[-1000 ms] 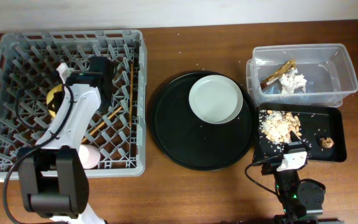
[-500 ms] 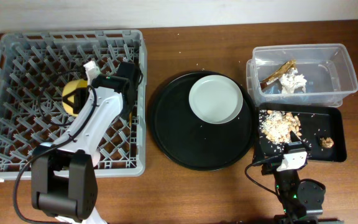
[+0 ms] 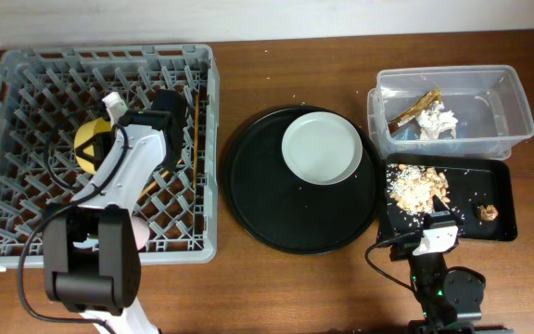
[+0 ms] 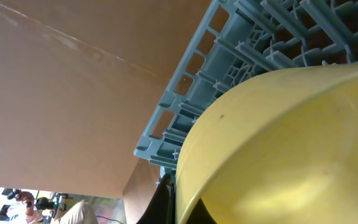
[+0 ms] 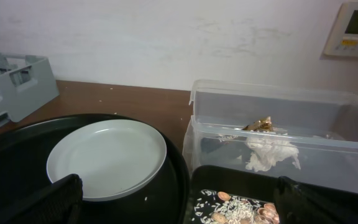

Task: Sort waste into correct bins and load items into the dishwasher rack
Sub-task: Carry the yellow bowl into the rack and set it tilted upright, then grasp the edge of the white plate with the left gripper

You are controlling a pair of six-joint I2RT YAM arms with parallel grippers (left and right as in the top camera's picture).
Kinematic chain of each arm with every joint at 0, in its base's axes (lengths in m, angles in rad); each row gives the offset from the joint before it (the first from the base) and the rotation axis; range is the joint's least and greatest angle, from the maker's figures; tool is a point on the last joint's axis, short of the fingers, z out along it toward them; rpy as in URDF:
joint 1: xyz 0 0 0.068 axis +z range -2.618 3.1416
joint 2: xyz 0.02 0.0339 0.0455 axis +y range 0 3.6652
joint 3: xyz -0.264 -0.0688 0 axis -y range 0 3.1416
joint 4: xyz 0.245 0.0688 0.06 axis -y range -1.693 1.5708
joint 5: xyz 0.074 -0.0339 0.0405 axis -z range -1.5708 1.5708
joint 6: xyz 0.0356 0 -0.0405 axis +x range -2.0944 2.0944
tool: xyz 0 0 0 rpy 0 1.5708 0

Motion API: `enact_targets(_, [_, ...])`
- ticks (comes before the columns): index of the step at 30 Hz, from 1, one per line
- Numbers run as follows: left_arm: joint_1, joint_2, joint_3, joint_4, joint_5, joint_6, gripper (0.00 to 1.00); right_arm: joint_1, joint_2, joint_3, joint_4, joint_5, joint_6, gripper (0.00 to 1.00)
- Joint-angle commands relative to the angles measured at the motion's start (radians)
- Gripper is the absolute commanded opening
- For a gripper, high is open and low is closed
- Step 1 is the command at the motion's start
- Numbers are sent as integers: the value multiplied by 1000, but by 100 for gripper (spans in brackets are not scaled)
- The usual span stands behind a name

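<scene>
Inside the latticed grey rack (image 3: 26,93) — a smooth yellow bowl (image 3: 89,148).

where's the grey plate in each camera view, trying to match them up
Overhead: the pale grey plate sits near the centre, on the upper right part of the round black tray.
Left wrist: not in it.
Right wrist: the plate is lower left of centre, on the same tray.
Shared landmark: the grey dishwasher rack, at the left in overhead, at the upper right in left wrist, and at the left edge in right wrist.
</scene>
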Motion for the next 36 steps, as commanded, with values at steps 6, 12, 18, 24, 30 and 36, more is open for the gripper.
enact_targets(6, [-83, 45, -10, -62, 169, 0, 34, -6, -6, -7, 0, -5, 11, 99])
enact_targets(12, [-83, 14, 37, -132, 471, 4, 70, -6, -6, -7, -1, -5, 11, 98])
enact_targets(18, [-83, -114, 245, -188, 1211, 185, 75, -6, -6, -7, -1, -5, 11, 98])
enact_targets(24, [-162, -63, 248, 37, 1514, 185, 74, -6, -6, -7, -1, -5, 11, 99])
enact_targets(30, [-339, 238, 249, 314, 1576, 112, 67, -6, -6, -7, -1, -5, 11, 98])
enact_targets(36, [-385, 353, 249, 372, 1569, 98, 40, -6, -6, -7, -1, -5, 11, 98])
